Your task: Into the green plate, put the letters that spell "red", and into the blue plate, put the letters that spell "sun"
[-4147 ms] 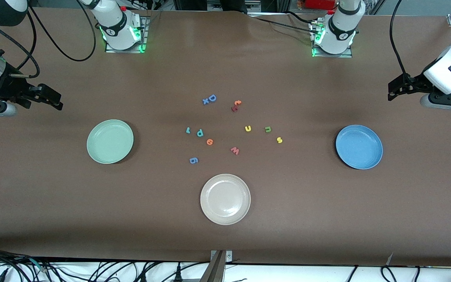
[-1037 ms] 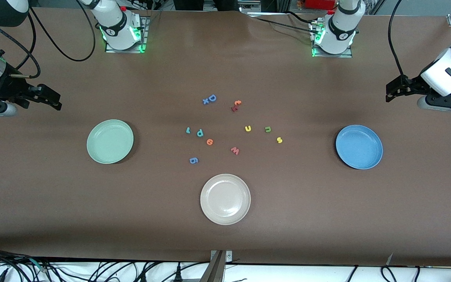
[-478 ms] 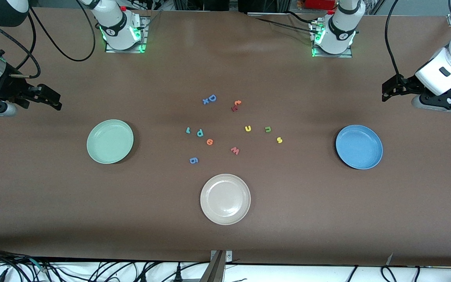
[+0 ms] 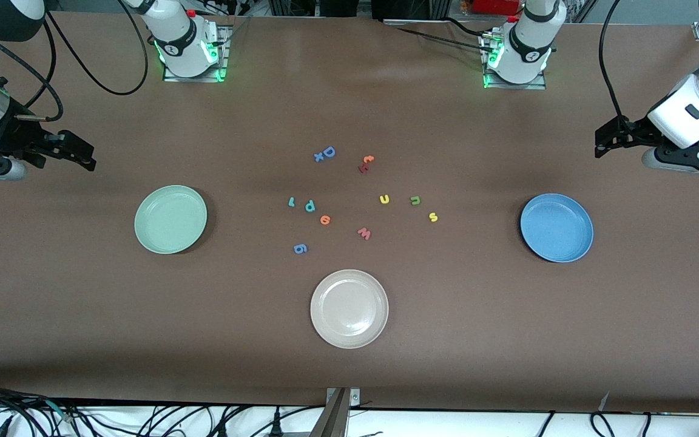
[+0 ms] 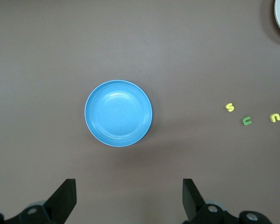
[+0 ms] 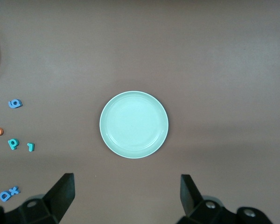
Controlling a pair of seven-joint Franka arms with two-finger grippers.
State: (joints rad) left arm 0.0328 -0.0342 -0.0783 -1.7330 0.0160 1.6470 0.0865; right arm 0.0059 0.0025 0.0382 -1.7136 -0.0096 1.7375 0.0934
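Both pincers hang released at the surface's ends, the left pincer [image 4: 605, 143] nearer the yellow "s" [image 4: 433, 217] lying mid-surface between it and the right pincer [image 4: 81, 155], blue plate [image 4: 556, 227] just beside its path

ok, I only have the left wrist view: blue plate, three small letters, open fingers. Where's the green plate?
Observer: The green plate sits toward the right arm's end of the table, nothing in it.
Operator: Right gripper?
Observer: The right gripper is open, holding nothing, over bare table near that plate.
Operator: Any "red" letters visible?
Observer: Yes: the teal r, the teal-blue d and the orange e lie mid-table, between the two plates.
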